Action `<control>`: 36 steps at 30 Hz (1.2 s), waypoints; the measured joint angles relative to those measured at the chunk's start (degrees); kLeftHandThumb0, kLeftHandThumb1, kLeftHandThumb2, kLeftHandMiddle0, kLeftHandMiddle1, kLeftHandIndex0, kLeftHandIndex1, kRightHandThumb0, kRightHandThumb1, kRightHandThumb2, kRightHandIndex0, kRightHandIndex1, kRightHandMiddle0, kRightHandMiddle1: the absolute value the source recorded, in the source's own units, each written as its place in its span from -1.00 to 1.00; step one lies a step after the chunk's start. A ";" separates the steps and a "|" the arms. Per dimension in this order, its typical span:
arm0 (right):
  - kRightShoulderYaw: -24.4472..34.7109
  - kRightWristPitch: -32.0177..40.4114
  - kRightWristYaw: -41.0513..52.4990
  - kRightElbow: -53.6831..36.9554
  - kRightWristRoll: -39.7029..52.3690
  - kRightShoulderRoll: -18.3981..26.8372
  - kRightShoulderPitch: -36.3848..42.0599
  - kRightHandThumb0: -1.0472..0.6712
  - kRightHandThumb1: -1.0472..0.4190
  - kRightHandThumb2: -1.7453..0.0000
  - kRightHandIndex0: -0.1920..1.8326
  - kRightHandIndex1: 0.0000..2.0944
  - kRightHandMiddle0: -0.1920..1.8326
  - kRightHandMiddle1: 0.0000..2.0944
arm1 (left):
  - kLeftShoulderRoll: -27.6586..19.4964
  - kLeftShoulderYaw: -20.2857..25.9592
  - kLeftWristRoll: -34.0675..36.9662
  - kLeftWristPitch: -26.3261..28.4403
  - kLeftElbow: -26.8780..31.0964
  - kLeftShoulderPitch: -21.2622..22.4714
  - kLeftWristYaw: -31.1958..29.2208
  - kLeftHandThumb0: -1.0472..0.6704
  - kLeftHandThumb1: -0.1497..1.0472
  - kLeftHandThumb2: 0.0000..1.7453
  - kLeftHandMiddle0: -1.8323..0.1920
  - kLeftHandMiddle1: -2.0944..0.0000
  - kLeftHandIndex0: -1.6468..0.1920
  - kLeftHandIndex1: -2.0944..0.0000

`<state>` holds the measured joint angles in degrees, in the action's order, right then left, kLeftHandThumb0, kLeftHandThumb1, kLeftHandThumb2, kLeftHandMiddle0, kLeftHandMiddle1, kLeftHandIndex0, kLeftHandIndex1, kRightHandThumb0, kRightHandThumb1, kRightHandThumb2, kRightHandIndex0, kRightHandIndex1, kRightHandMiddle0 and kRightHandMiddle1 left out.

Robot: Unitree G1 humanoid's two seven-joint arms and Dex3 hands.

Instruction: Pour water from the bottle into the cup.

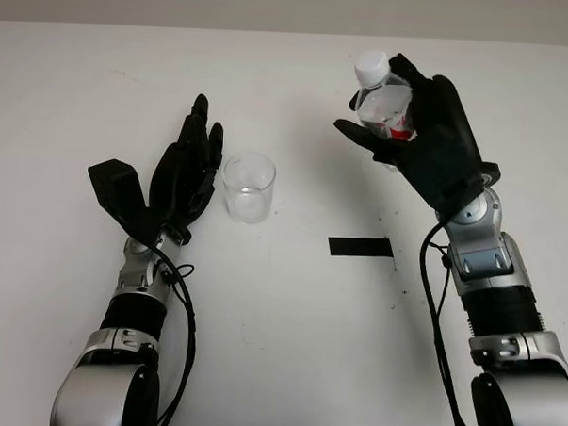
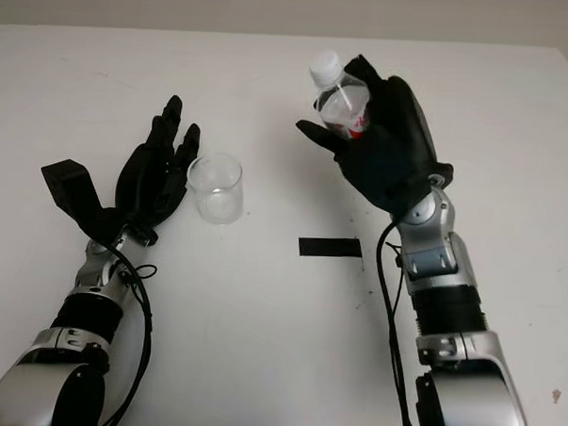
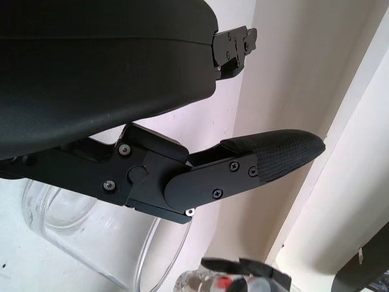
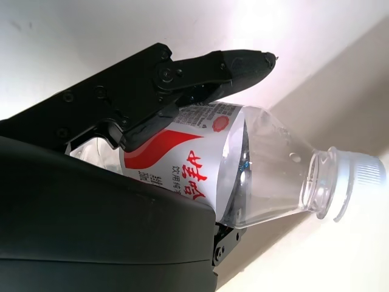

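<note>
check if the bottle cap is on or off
On: a white cap covers the neck of the water bottle held in the right hand.

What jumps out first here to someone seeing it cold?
The right hand stands out at the far right of the white table, gripping a clear bottle with a red-and-white label and white cap, lifted and tilted toward the middle. Next is the empty clear cup standing left of centre, with the open left hand right beside it. A black tape strip lies on the table between the arms.

head stereo: down at table point(image 1: 278, 345) | wrists: close on hands
</note>
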<state>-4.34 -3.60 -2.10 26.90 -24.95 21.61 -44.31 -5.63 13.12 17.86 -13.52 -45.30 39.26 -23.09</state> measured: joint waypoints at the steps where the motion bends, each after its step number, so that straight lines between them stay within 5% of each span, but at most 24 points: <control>1: -0.63 -0.26 -0.23 2.00 -0.69 0.26 -1.21 -0.29 -1.00 0.52 0.29 1.00 -0.12 1.00 | 0.03 -0.04 -0.10 -0.02 0.01 0.03 0.13 -0.80 1.00 -0.19 1.00 1.00 1.00 1.00; 4: -2.39 -2.02 -0.77 7.69 -2.15 0.85 -4.66 -0.27 -1.00 0.53 0.26 1.00 -0.20 1.00 | 0.06 -0.07 -0.20 -0.06 0.05 0.10 0.29 -0.80 1.00 -0.18 1.00 1.00 1.00 1.00; 10: -6.06 -5.47 -4.00 16.72 -5.77 1.14 -11.44 -0.32 -1.00 0.52 0.30 1.00 0.00 1.00 | 0.17 -0.08 -0.27 -0.39 0.29 0.15 0.69 -0.79 1.00 -0.19 1.00 1.00 1.00 1.00; 20: -11.60 -8.16 -11.88 25.48 -11.17 0.92 -17.99 -0.36 -1.00 0.57 0.25 1.00 0.04 1.00 | 0.39 -0.08 -0.33 -0.65 0.44 0.16 1.45 -0.81 1.00 -0.19 1.00 1.00 1.00 1.00; 36: -19.43 -13.70 -24.98 28.87 -18.90 0.67 -19.24 -0.38 -1.00 0.60 0.60 1.00 0.14 1.00 | 0.74 -0.07 -0.35 -0.84 0.65 0.14 1.77 -0.80 1.00 -0.18 1.00 1.00 1.00 1.00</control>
<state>-23.76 -17.31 -27.08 55.77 -43.85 22.28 -63.56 -4.89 13.05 17.51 -14.37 -44.64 39.40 -21.32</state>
